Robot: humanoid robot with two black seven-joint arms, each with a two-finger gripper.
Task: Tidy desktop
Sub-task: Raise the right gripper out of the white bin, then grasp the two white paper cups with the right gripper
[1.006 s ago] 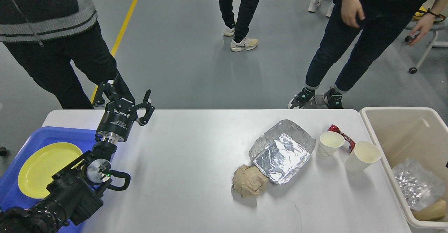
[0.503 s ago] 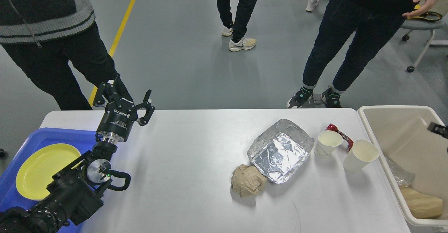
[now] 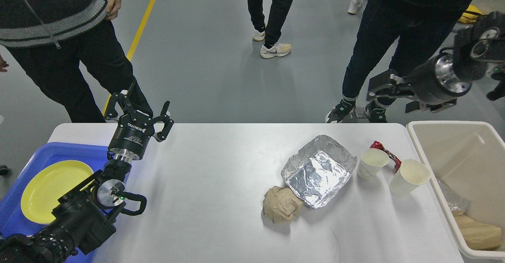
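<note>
The white desktop (image 3: 205, 168) carries an empty foil tray (image 3: 318, 170) right of centre, with a crumpled brown paper ball (image 3: 281, 204) touching its near-left corner. Two paper cups (image 3: 371, 162) (image 3: 408, 177) stand to the right of the foil tray, and a red wrapper (image 3: 386, 152) lies between them. My left gripper (image 3: 140, 107) is open and empty above the table's far-left edge. My right gripper (image 3: 390, 96) hangs high over the table's far-right corner, pointing left, open with nothing in it.
A beige bin (image 3: 418, 136) at the right end holds crumpled clear plastic (image 3: 453, 203) and a brown lump (image 3: 477, 231). A blue tray (image 3: 59, 150) at the left holds a yellow plate (image 3: 51, 184). People stand beyond the far edge.
My right arm has come into view from the right and risen above the bin's far corner. The trash in the bin sits lower. The left arm has not moved.
</note>
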